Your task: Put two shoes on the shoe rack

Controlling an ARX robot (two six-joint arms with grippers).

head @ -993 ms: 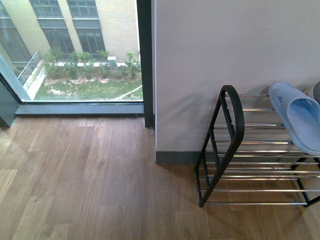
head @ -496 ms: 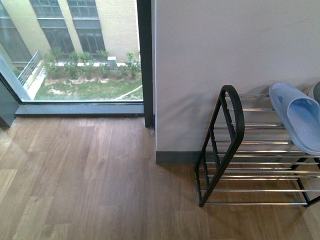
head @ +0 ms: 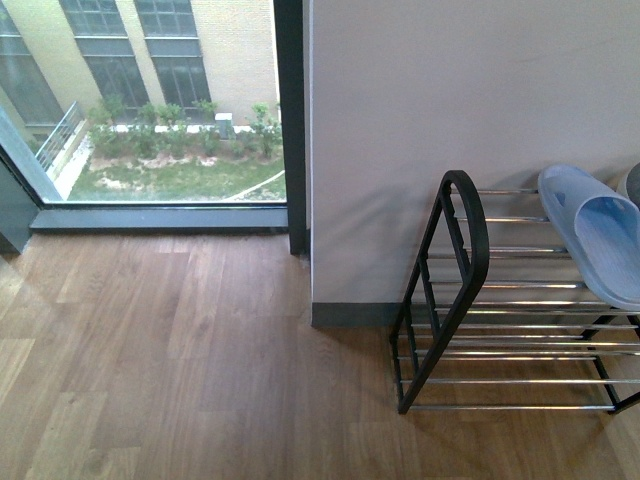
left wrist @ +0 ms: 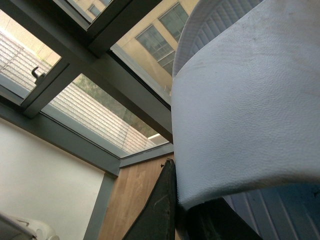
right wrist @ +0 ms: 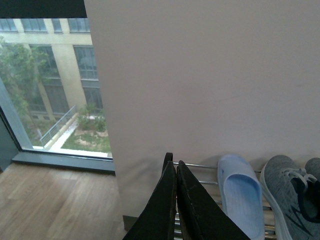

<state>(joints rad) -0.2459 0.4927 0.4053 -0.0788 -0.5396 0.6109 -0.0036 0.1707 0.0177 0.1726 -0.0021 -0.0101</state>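
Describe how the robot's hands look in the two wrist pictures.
Both have matte black, slightly textured fingers that taper to narrow tips. The right hand shows two long flat blades, the left hand two similar black fingers. No cables, markings or arm links are visible; the front view shows neither arm.

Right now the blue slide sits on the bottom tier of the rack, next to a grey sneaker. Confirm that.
Not quite. The blue slide lies on the top tier of the shoe rack, not the bottom; the front view shows the lower rods bare. The grey sneaker beside it is right, as the right wrist view shows.
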